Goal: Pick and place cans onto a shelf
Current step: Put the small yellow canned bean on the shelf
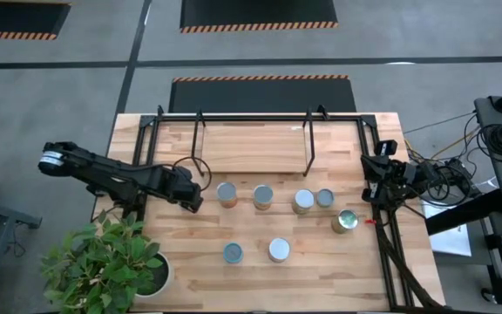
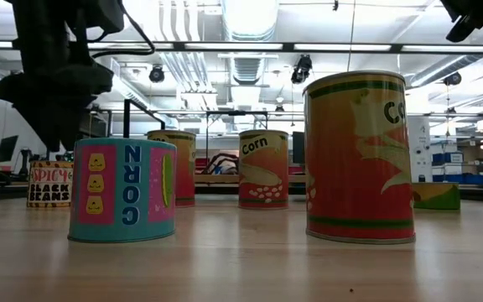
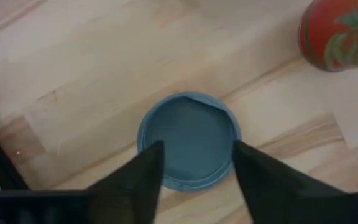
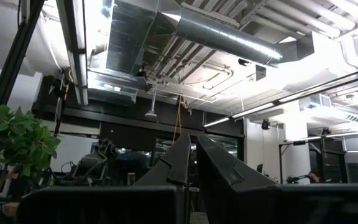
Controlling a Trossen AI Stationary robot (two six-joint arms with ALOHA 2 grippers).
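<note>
My left gripper (image 1: 193, 199) is open and points down over a can with a blue-grey top (image 3: 188, 130). In the left wrist view its fingers stand on either side of that top. In the low view this can (image 2: 50, 184) is labelled black beans and stands under the arm. Several more cans stand upright on the table: a row (image 1: 263, 197), one near the right (image 1: 345, 221), a blue corn can (image 2: 124, 201) and an orange one (image 2: 359, 159). The black-rod shelf (image 1: 251, 118) stands at the far side. My right gripper (image 1: 376, 172) is shut and empty at the table's right edge, pointing up.
A leafy plant in a white pot (image 1: 111, 266) stands at the near left corner, close to my left arm. The black table frame (image 1: 390, 253) runs along the right edge. Cables and equipment (image 1: 460, 170) lie beyond it. An orange can (image 3: 340, 31) stands close beside the black beans can.
</note>
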